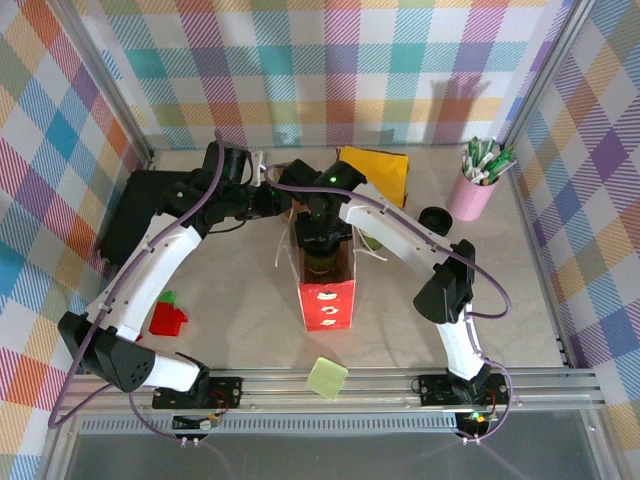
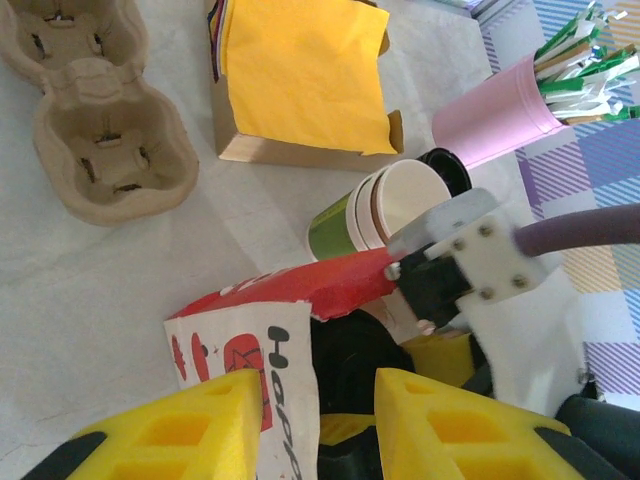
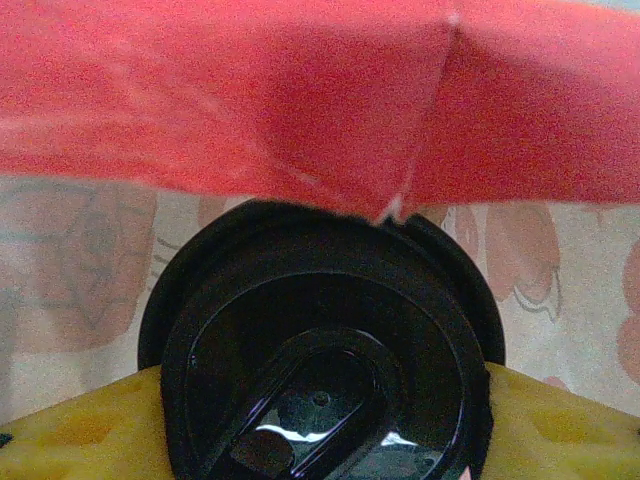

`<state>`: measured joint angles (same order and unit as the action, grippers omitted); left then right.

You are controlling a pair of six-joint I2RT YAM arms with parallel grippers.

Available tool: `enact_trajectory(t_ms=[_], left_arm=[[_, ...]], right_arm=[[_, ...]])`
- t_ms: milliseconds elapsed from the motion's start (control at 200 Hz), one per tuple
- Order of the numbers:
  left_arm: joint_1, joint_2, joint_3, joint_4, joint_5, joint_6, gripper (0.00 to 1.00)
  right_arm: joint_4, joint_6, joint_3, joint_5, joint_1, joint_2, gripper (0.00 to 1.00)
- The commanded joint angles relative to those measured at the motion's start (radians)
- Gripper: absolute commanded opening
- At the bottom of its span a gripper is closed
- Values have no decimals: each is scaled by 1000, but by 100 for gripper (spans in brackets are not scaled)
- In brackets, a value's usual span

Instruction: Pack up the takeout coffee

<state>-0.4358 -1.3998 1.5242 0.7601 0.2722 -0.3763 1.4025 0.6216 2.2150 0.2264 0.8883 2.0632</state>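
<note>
Yellow right gripper [image 3: 320,425] clasping lidded takeout coffee [image 3: 320,330], left gripper [image 2: 316,415] straddling red bag [image 2: 335,285] rim, grip unclear

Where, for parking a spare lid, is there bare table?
Bare: between the red block and the red paper bag; between that bag and the right arm; right of that arm, before the pink pen cup. Crowded behind the bag.
</note>
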Motion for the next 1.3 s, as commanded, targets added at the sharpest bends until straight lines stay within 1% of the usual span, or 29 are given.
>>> enact_trajectory(t_ms=[0, 270, 565, 685, 835, 1065, 1295], left_arm=[[9, -12, -15, -29, 28, 16, 35], [11, -15, -22, -42, 24, 18, 34], [29, -4, -29, -32, 17, 7, 33], [32, 15, -53, -27, 30, 10, 32], [32, 34, -83, -27, 85, 12, 32], [33, 61, -120, -33, 84, 16, 32], [33, 62, -131, -41, 92, 19, 32]], right_arm=[[-14, 24, -20, 3, -8, 25, 50], [-58, 29, -53, 28, -11, 47, 50], [-63, 33, -69, 21, -17, 53, 50], [-67, 37, -89, 12, -17, 46, 50], [-76, 47, -119, -2, -17, 37, 50], [-95, 56, -166, -9, -21, 28, 50], [-124, 55, -176, -17, -30, 31, 49]])
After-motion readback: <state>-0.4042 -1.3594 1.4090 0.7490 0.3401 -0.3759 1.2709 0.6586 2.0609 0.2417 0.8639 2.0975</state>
